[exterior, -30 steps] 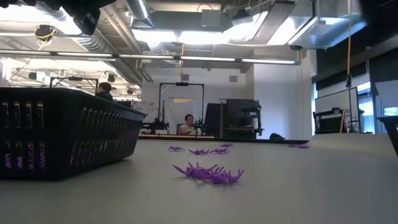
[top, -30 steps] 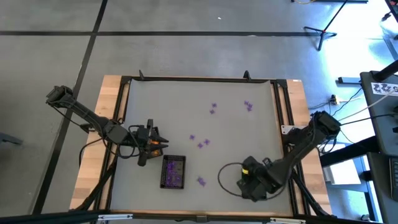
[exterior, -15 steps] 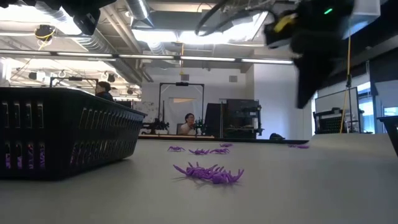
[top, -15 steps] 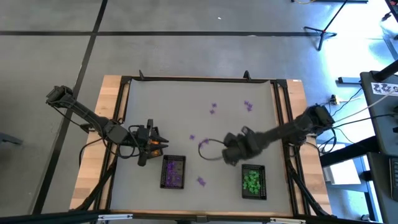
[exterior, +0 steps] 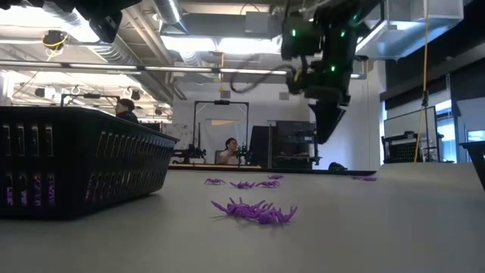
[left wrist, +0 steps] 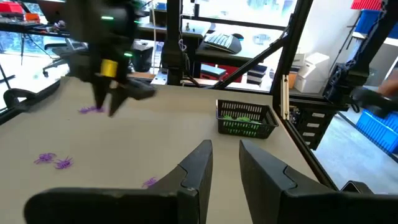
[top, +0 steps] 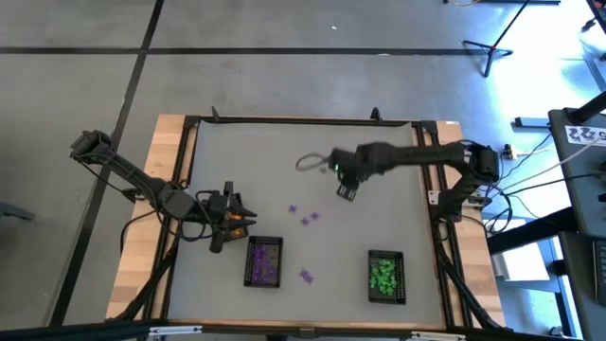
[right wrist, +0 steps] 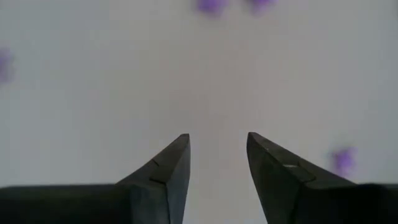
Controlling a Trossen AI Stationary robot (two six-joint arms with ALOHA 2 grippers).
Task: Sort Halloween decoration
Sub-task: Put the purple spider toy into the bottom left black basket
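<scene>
Left tray [top: 264, 261] w/ purple trinkets [top: 265, 258]; right tray [top: 385, 276] w/ green trinkets [top: 383, 274]

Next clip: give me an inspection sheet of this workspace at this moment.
Surface: grey table, wooden side edges.
Job's things: tiny purple plastic trinkets loose mid-table; more purple in one black mesh tray, green in the other mesh tray.
Clutter: nothing seen.
Grippers: right gripper open, empty, above the loose trinkets; left gripper open, empty, waiting beside the purple tray.
Cables: looped cable on right arm.
Surroundings: seated person at far desks.
</scene>
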